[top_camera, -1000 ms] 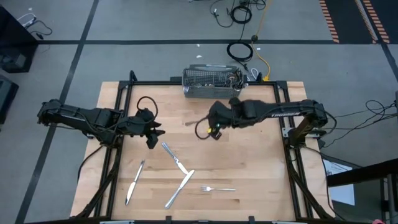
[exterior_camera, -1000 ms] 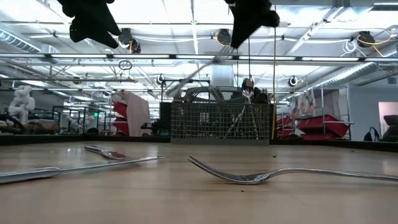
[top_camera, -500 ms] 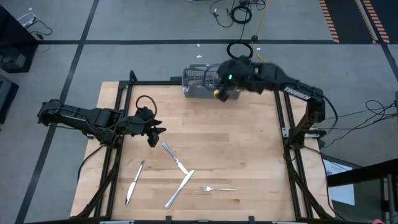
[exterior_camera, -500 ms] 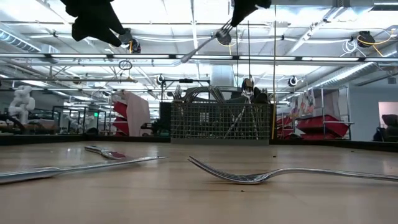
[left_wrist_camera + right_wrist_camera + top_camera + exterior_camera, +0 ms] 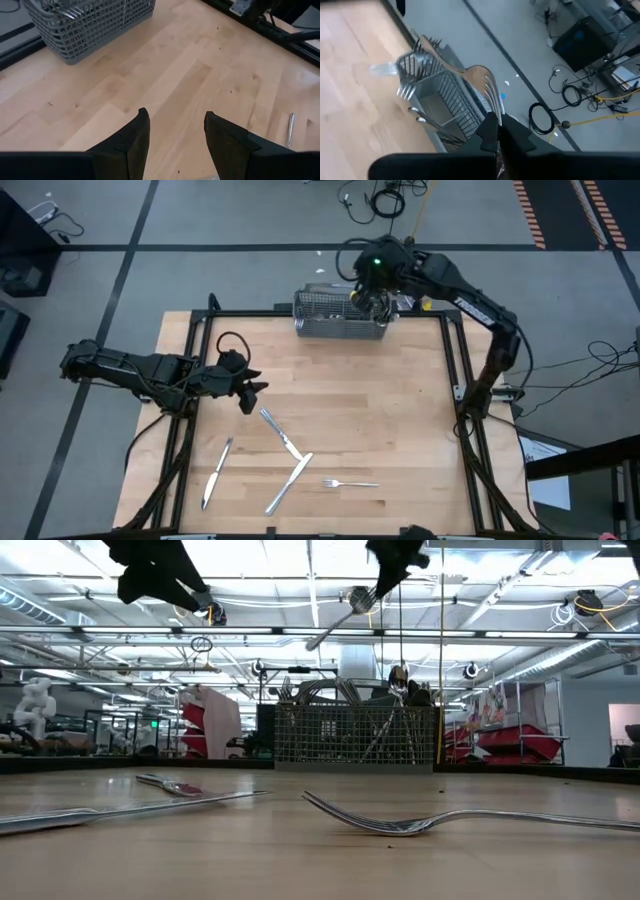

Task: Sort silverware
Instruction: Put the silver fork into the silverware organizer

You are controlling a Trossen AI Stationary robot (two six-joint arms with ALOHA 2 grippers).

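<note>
My right gripper [image 5: 368,300] hangs over the grey wire-mesh basket [image 5: 338,316] at the table's far edge, shut on a silver fork [image 5: 470,72]. The basket stands on the table with several pieces of silverware upright in it [image 5: 400,680]. My left gripper [image 5: 248,392] is open above bare wood at the table's left middle, its fingers [image 5: 137,135] apart. On the table lie two knives [image 5: 215,472] [image 5: 288,483], one more piece [image 5: 281,433] and a fork [image 5: 350,483]. My right gripper pinches the fork between its two fingers at the tine end [image 5: 491,97], coming from above. The fork is lifted clear above the basket. Its handle [image 5: 330,632] slants down and away from the fingers.
The black frame rails [image 5: 455,370] run along the table's sides. Bare wood [image 5: 380,410] lies between the basket and the loose silverware near the front edge. In the low view the near fork [image 5: 420,822] lies in front of the basket [image 5: 357,735].
My right gripper has carried the fork from above the table's middle toward the far edge and up, ending over the basket. The fork went with it, lifted clear throughout. My left arm has kept still.
</note>
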